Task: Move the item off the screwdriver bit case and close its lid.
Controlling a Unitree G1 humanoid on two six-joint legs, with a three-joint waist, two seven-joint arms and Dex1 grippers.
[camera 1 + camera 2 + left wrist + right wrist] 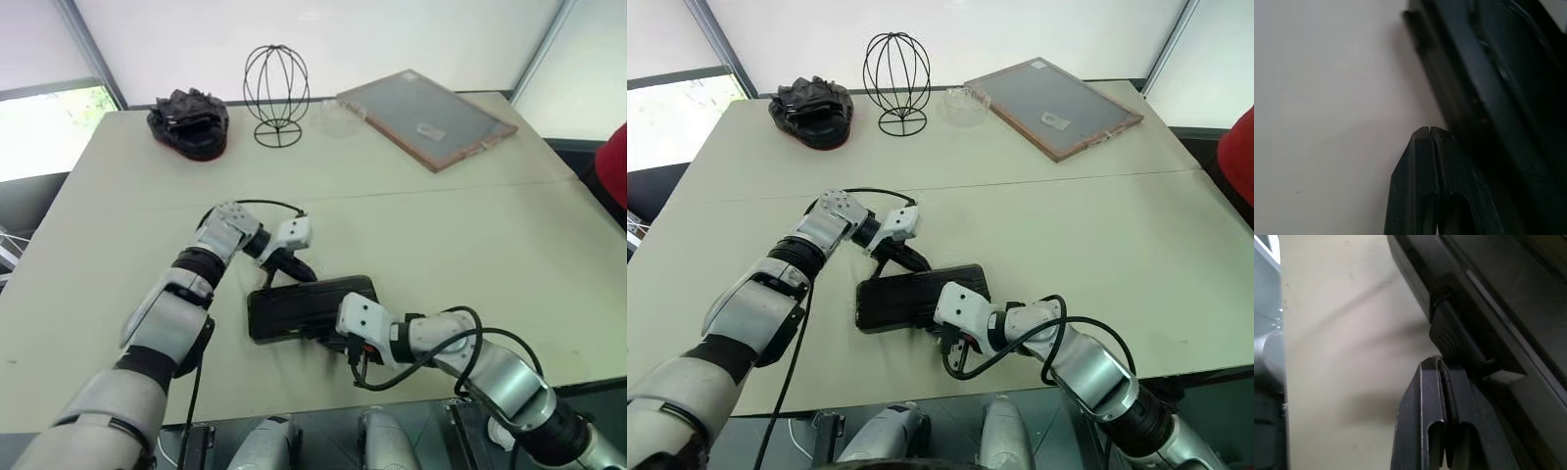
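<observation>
Two pinched-together grippers beside closed case on beige table.

Bright, even daylight from the white translucent walls behind; head views sharp with soft faint shadows on the beige matte tabletop. Wrist views dim, close-range blur, dark plastic rectangular case out of focus.
</observation>
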